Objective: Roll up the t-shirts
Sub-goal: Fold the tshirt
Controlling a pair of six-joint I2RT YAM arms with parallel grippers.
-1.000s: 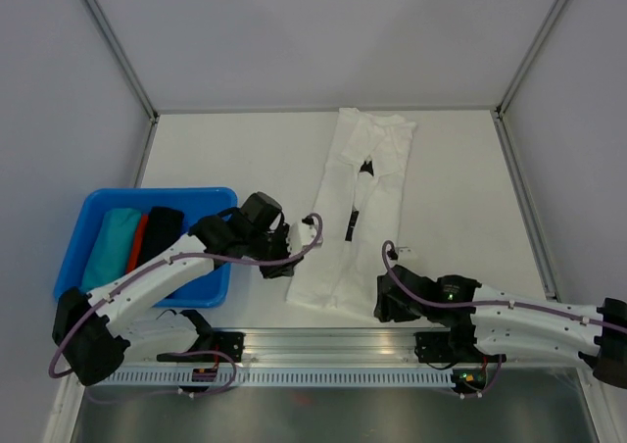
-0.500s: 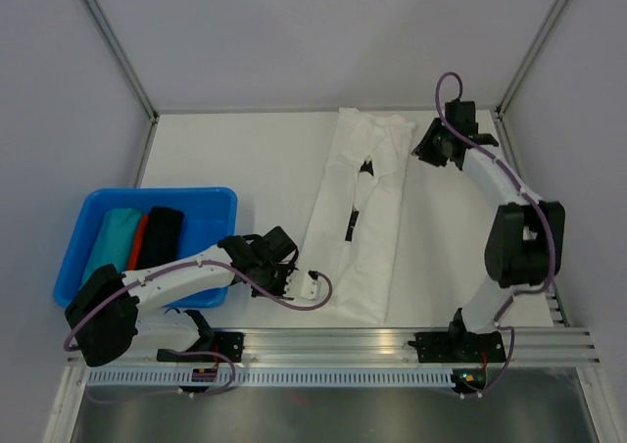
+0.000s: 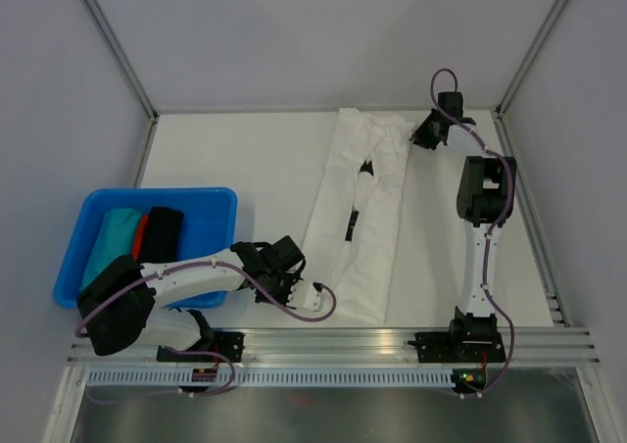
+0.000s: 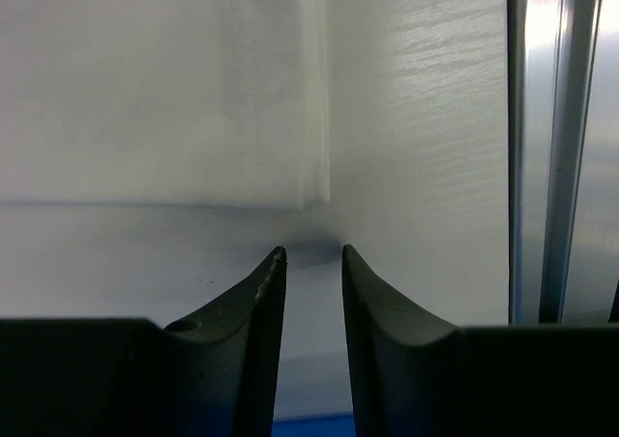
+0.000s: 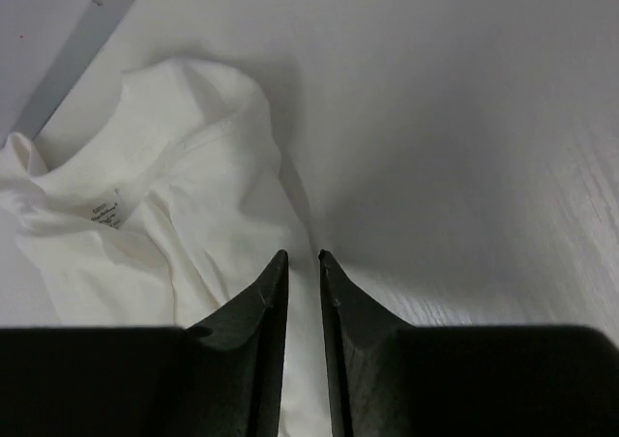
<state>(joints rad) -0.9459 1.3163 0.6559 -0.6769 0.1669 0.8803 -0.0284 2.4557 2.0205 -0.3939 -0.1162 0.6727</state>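
Note:
A white t-shirt with small black marks lies folded into a long strip, running from the far edge of the table to the near edge. My left gripper is low on the table beside the shirt's near left corner. In the left wrist view the gripper has a narrow gap between its jaws, nothing is in it, and the shirt's corner lies just ahead. My right gripper is at the shirt's far right corner. In the right wrist view it stands narrowly open over the edge of the collar end.
A blue bin at the left holds a teal cloth and a black cloth. An aluminium rail runs along the near edge and also shows in the left wrist view. Grey walls close the sides and back.
My right arm swung from the near edge up to the shirt's far right corner. My left gripper moved nearer, down to the shirt's near left corner.

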